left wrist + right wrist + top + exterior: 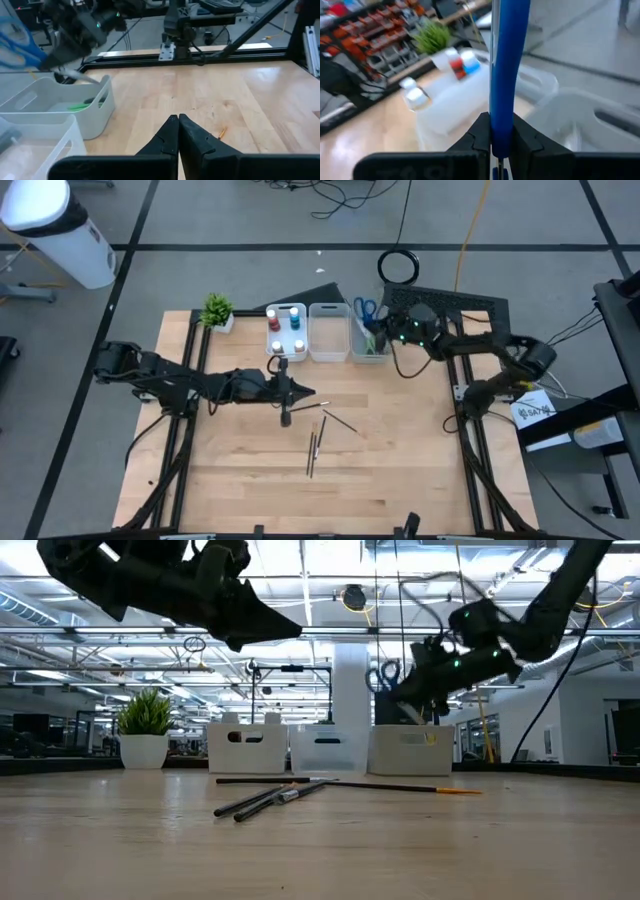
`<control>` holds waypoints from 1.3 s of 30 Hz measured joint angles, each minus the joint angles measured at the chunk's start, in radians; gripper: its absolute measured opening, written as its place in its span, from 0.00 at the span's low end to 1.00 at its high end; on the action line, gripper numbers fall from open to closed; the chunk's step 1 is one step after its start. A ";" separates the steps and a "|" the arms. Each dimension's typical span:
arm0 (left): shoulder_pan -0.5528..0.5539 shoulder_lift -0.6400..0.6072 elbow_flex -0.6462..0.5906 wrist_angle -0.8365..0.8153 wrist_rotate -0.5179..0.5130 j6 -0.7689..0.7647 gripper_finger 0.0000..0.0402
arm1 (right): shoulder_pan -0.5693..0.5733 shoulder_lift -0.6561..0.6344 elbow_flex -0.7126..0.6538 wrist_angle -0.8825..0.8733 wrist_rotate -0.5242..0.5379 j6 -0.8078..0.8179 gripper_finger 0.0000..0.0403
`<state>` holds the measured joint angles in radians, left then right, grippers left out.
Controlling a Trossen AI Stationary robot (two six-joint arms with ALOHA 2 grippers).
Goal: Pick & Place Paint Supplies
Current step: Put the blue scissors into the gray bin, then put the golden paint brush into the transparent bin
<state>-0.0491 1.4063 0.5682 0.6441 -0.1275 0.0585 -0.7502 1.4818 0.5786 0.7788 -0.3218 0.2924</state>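
Blue scissors held over the right bin; brushes wait in front of the bins.

Taking the middle bin (328, 332) as landmark: nearest, on the table in front of it, lie the thin brushes (313, 452); they look light, stiff and easy to roll, so I would take one at mid-shaft. Closer to the bin hangs the left gripper (178, 131), jaws pressed together, empty. Left of it, a bin keeps the paint bottles (285, 326), small and probably slippery. To its right, the right gripper (499, 142) clamps the blue scissors (507, 65) by the handle, above the right bin (368, 340). The plant (217, 310) stands far left, not in the way.
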 joint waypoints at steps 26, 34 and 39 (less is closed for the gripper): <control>0.010 0.000 0.000 -0.038 -0.004 -0.038 0.08 | -0.022 0.133 0.015 -0.093 0.033 0.010 0.19; 0.010 0.000 0.001 -0.043 -0.004 -0.040 0.08 | -0.021 0.132 0.015 -0.092 0.032 0.002 0.25; 0.010 0.000 0.001 -0.050 -0.004 -0.042 0.08 | -0.021 0.120 0.015 -0.036 0.016 0.032 0.26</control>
<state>-0.0387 1.4063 0.5694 0.5944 -0.1319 0.0166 -0.7708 1.6017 0.5934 0.7429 -0.3060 0.3241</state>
